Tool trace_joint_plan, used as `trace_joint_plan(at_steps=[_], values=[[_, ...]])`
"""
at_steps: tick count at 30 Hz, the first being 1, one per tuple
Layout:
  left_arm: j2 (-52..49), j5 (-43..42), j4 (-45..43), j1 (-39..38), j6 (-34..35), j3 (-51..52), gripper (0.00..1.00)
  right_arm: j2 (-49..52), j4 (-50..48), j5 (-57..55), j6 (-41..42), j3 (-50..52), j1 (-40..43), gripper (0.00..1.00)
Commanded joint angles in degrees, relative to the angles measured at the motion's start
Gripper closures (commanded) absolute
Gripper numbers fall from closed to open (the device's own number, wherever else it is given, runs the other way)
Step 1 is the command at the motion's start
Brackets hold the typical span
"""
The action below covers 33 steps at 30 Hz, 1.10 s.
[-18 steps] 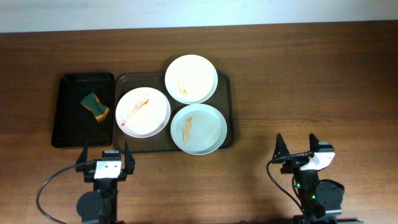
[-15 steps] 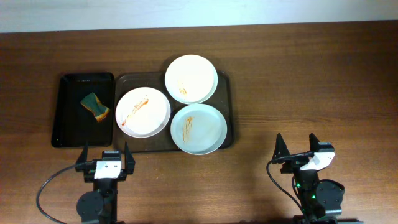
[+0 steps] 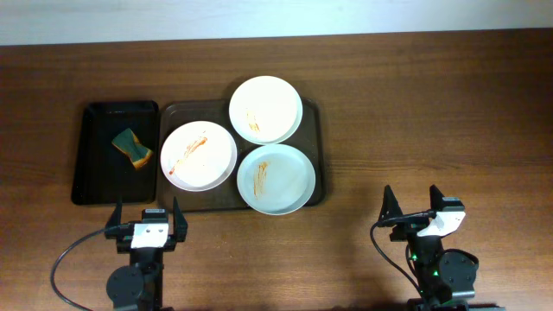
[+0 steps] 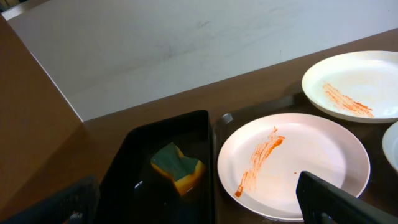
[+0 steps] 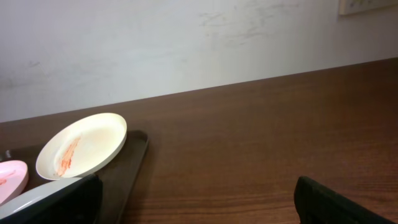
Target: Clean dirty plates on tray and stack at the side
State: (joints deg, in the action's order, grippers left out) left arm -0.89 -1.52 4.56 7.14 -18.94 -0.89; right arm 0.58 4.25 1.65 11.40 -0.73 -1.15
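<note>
We work at a dark wooden table (image 3: 432, 104) pushed against a pale wall (image 5: 186, 37), with both arms parked at its near edge. Our left gripper (image 3: 147, 212) has its jaws spread wide and carries nothing; in the left wrist view its fingers (image 4: 336, 199) show only at the bottom corners, with clear space between them. Our right gripper (image 3: 411, 200) stands equally parted and empty over bare wood, well apart from anything we must handle.

Just beyond the left gripper lies a black tray (image 3: 95, 177) holding a green and yellow sponge (image 3: 132, 147). Just beside it, to the right, sits the brown tray (image 3: 314, 142) with all three plates on it. The left white plate (image 3: 199, 155) lies nearest the sponge, and the far white plate (image 3: 265, 110) reaches past the tray's far rim. The blue-green plate (image 3: 276, 178) lies at the near right. Each carries orange-red streaks. Their rims crowd together, and we cannot tell whether they touch or overlap.

We judge the task to be at its very start: nothing is wiped, nothing stacked. The step in hand is fetching the sponge. That calls for our left arm to reach forward over the black tray, lower its open jaws around the sponge and close on it. The sponge looks soft, so we expect it to squash in the grip. The right arm is best placed to steady or lift plates afterwards.
</note>
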Motion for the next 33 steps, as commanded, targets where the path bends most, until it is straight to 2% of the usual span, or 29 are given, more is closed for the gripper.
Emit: trace_joint_plan(at_steps=[1, 16, 23, 26, 29, 33], values=[[0.5, 0.2, 0.1, -0.2, -0.9, 0.4, 0.01, -0.4, 0.0, 0.7, -0.4, 0.4, 0.4, 0.02], [0.5, 0.2, 0.1, -0.2, -0.9, 0.4, 0.01, -0.4, 0.0, 1.0, -0.4, 0.4, 0.4, 0.02], [0.5, 0.2, -0.1, -0.2, -0.9, 0.4, 0.01, -0.4, -2.5, 7.4, -0.4, 0.4, 0.4, 0.02], [0.5, -4.1, -5.2, -0.2, -0.5, 0.3, 0.01, -0.4, -2.6, 8.7, -0.5, -0.9, 0.4, 0.01], [0.5, -4.2, -9.5, -0.2, 1.6, 0.2, 0.01, -0.3, -2.5, 8.7, -0.5, -3.8, 0.4, 0.02], [0.5, -5.4, -9.4, -0.2, 4.9, -3.0, 0.01, 1.4, -2.5, 8.7, -0.5, -8.5, 0.4, 0.02]])
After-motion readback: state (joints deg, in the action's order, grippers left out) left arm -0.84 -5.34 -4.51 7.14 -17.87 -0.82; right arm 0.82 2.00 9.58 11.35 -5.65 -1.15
